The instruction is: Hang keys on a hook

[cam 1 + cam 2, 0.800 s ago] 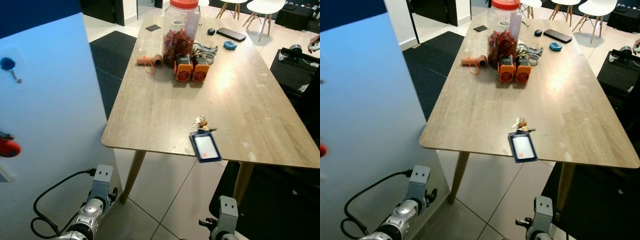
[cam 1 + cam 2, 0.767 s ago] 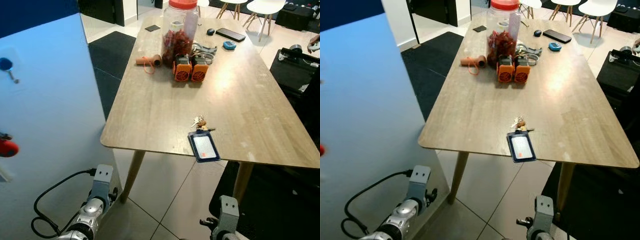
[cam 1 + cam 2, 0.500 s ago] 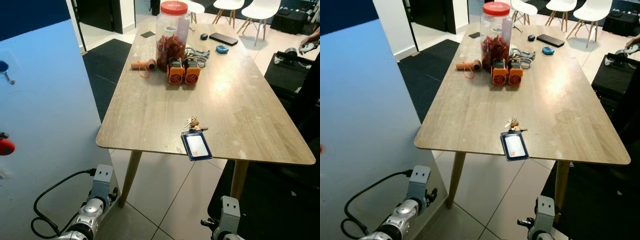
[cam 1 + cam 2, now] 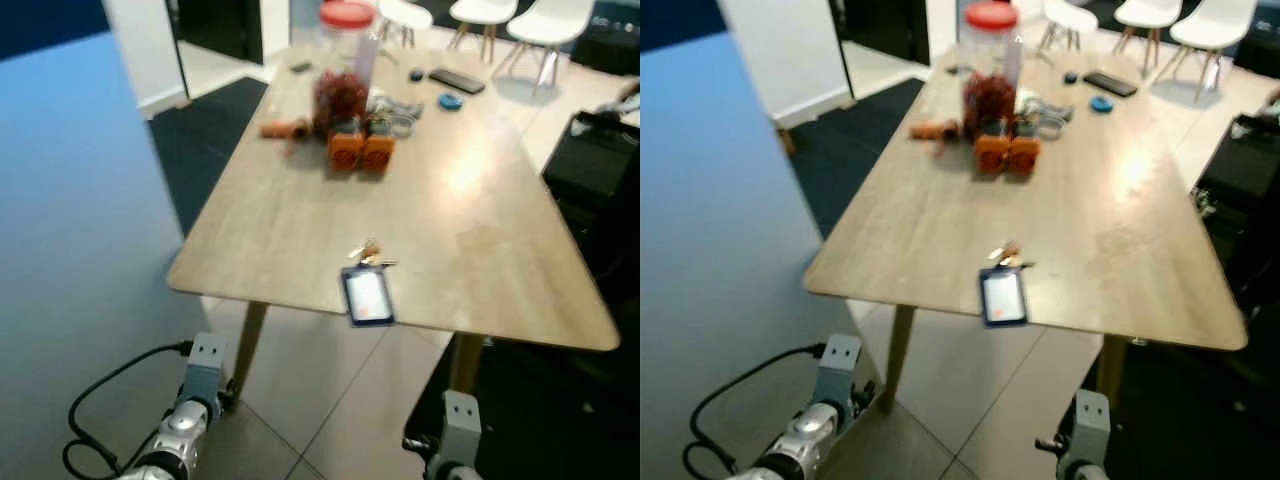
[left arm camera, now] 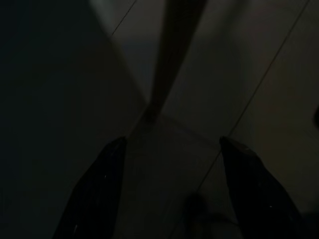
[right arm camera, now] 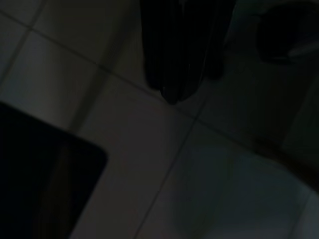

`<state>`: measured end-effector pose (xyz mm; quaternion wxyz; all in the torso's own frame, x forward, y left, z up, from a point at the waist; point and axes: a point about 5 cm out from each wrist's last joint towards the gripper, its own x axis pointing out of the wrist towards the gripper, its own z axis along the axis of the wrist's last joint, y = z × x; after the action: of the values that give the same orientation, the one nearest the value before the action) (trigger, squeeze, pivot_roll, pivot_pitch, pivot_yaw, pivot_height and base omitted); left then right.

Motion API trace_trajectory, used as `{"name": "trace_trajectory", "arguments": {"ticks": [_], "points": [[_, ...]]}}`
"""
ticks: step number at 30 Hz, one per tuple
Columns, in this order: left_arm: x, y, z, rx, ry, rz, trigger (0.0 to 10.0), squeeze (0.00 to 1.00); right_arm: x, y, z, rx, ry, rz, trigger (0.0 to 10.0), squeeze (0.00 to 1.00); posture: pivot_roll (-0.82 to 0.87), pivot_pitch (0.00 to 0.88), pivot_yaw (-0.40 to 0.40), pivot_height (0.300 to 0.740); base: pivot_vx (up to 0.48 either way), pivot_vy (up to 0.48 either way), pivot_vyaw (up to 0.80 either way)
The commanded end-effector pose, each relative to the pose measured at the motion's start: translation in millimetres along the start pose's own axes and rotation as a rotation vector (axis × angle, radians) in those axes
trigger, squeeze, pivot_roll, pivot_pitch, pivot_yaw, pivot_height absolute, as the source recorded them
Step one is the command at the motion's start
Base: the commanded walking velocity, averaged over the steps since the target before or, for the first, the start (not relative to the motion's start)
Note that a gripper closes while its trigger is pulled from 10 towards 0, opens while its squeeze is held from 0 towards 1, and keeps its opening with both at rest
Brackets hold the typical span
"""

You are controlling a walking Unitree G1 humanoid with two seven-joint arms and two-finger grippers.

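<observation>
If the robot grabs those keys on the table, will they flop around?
Probably. The keys look like several loose pieces bunched together, so they'd likely dangle and swing. The badge lying right beside them may be attached and drag along; that's too blurred to tell.

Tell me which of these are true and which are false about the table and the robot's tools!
1. The keys lie on the wooden table beside a blue card holder. True.
2. The left tool holds the keys. False: its fingers are spread apart over the floor, holding nothing.
3. A jar with a red lid stands at the far end of the table. True.
4. The card holder lies in the middle of the table. False: it lies at the near edge.
5. The right tool is shut. True.
</observation>
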<state>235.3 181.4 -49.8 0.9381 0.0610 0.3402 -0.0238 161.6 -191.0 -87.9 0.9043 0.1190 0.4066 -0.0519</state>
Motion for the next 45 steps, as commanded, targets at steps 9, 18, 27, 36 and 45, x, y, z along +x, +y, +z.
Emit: {"name": "trace_trajectory", "arguments": {"ticks": [9,18,27,36,45], "points": [[1.5,-3.1,3.9,-0.014,-0.008,0.002,10.0,0.00,0.5,3.2,-1.9,0.005,0.014,0.006,10.0,0.00,0.07,0.037,-0.013,0.740,0.000,0.000,0.00],[2.5,-4.7,6.2,0.017,-0.006,0.003,10.0,0.00,0.8,2.3,-0.5,0.005,0.011,0.003,10.0,0.00,0.07,0.035,-0.010,0.740,0.000,0.000,0.00],[3.4,-2.0,4.4,0.012,0.037,0.033,10.0,0.00,0.1,-0.7,-0.6,0.008,0.011,-0.005,10.0,0.00,0.07,0.032,-0.006,0.740,0.000,-0.411,0.00],[5.0,-3.3,9.4,0.014,0.027,0.029,10.0,0.00,-0.7,-3.4,-1.2,0.007,0.010,-0.013,10.0,0.00,0.06,0.025,-0.003,0.740,0.000,0.000,0.00],[6.2,-4.8,15.7,0.012,0.000,0.017,10.0,0.00,-0.9,-5.0,-0.2,-0.003,0.007,-0.016,10.0,0.00,0.06,0.023,-0.004,0.740,0.000,0.000,0.00]]}}
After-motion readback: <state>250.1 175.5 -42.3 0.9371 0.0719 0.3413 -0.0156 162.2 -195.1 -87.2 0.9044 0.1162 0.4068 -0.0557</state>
